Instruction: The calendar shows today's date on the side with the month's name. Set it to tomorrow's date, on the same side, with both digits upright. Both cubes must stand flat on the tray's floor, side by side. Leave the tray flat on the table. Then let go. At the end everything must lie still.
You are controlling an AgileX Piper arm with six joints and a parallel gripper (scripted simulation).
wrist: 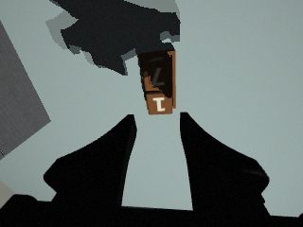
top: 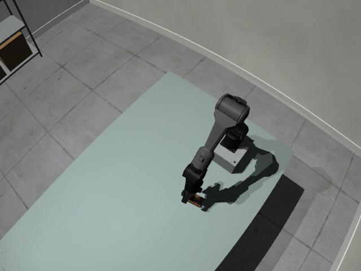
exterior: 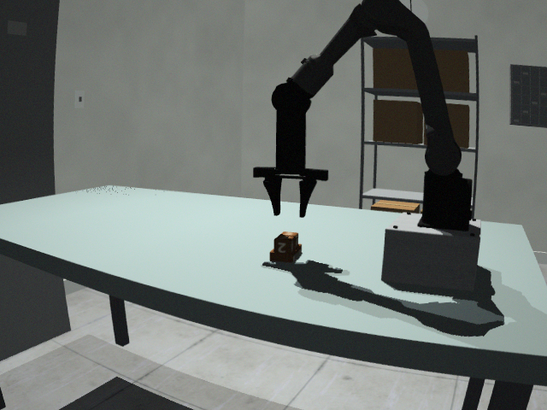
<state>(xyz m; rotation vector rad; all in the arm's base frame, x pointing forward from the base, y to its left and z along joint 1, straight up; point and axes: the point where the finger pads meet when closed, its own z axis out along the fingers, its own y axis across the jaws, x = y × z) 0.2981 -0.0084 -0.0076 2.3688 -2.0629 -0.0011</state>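
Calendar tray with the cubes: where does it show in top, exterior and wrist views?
Top: the calendar tray lies lower centre, partly hidden under the gripper.
Exterior: centre on the table, directly below the open, empty gripper.
Wrist: upper centre, just beyond the fingertips.
Shared landmark: the arm's dark shadow beside the tray.

From the side, the visible cube (exterior: 285, 243) face reads "2". Looking straight down from the wrist, the near cube (wrist: 160, 105) top shows "1", the far cube (wrist: 159, 75) a shaded "7". Nothing else legible.
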